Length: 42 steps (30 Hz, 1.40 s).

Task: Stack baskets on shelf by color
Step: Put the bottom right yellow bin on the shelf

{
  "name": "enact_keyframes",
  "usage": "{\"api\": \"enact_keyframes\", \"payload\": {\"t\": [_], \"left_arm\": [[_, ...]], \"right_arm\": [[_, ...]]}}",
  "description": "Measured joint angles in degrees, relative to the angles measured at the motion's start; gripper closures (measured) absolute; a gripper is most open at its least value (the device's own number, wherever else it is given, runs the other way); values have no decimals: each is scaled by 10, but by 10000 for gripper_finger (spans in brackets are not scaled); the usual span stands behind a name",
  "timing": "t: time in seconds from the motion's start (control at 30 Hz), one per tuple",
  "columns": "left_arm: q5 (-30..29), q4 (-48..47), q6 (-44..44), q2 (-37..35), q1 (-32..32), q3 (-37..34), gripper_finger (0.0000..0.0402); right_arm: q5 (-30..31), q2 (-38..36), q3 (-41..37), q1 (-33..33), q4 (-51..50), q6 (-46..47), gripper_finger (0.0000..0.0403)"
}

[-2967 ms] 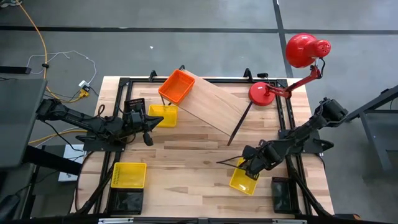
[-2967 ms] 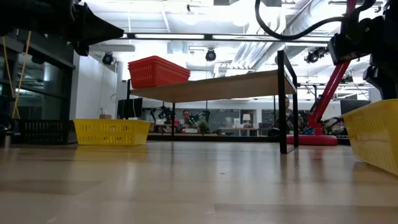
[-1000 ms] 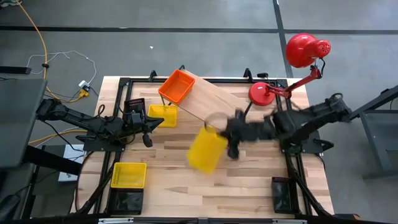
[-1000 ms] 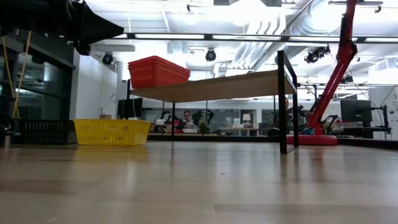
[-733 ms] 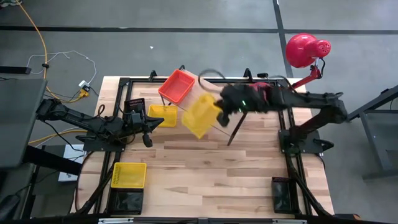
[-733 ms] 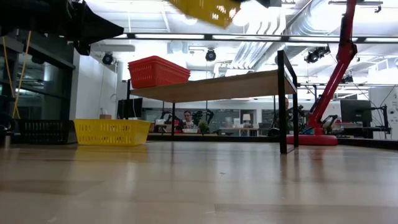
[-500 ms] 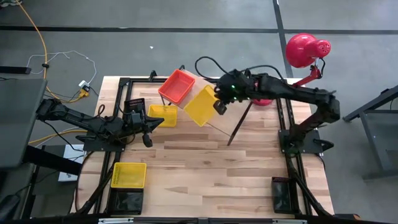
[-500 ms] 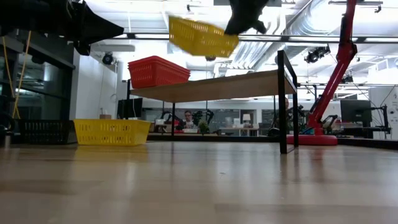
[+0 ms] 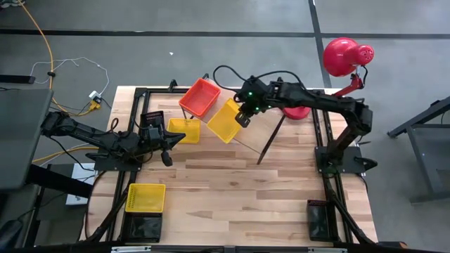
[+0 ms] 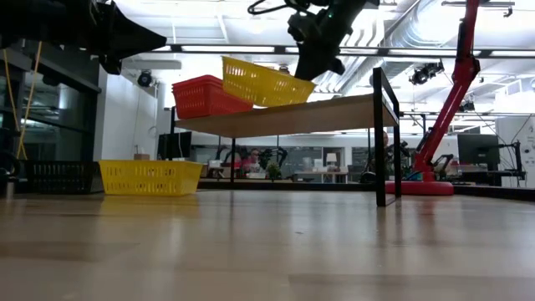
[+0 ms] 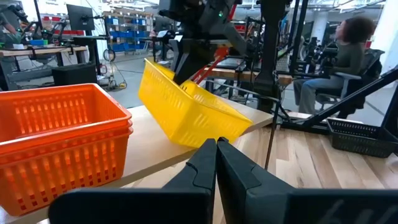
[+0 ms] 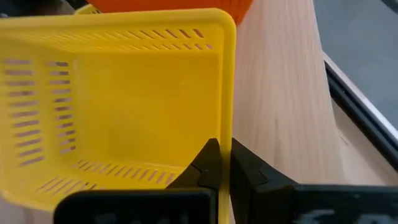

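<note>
My right gripper (image 9: 244,117) is shut on a yellow basket (image 9: 226,119) over the light wood shelf (image 9: 261,121). That basket hangs right beside the stacked orange baskets (image 9: 200,97), which stand on the shelf's far left end. The low view shows the yellow basket (image 10: 264,82) tilted just over the shelf board (image 10: 334,111). My left gripper (image 11: 216,144) is shut on nothing and waits at the table's left side (image 9: 169,143), pointing level toward the shelf. My right gripper pinches the top rim of one basket wall (image 12: 226,127), one finger inside the basket and one outside. The fingers slant down from above, coming from the table's right. The basket is tilted; whether its low corner (image 10: 282,102) touches the shelf board I cannot tell.
Another yellow basket (image 9: 184,130) sits on the table partly under the shelf, with a black basket (image 9: 153,118) beside it. A yellow basket (image 9: 145,197) and a black one (image 9: 143,226) are near left, another black one (image 9: 318,219) near right. A red lamp (image 9: 341,57) stands far right.
My right gripper has swung the yellow basket from over the middle of the table toward the far edge and over the shelf. It then brought the basket down beside the orange baskets, turning as it went. The basket has stayed lifted and tilted.
</note>
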Motion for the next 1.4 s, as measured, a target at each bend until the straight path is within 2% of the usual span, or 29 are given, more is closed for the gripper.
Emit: {"api": "enact_keyframes", "payload": {"t": [0.33,0.53,0.73,0.87,1.0,1.17,1.3,1.4], "left_arm": [[0,0,-3,0,0,0,402],[0,0,-5,0,0,0,402],[0,0,-5,0,0,0,401],[0,-1,-5,0,0,0,401],[0,-5,-5,0,0,0,401],[0,-9,-5,0,0,0,402],[0,-9,-7,0,0,0,402],[0,-10,-13,0,0,0,401]], "right_arm": [[12,1,0,-11,40,-6,371],[35,4,0,-10,67,-8,324],[72,1,4,-10,92,-49,271],[54,-8,22,-1,58,-75,262],[-6,-27,25,37,-8,-108,268],[-17,-39,24,116,-93,-130,312],[-17,-38,-14,159,-51,-126,386],[-3,-37,-54,168,-3,-122,387]]}}
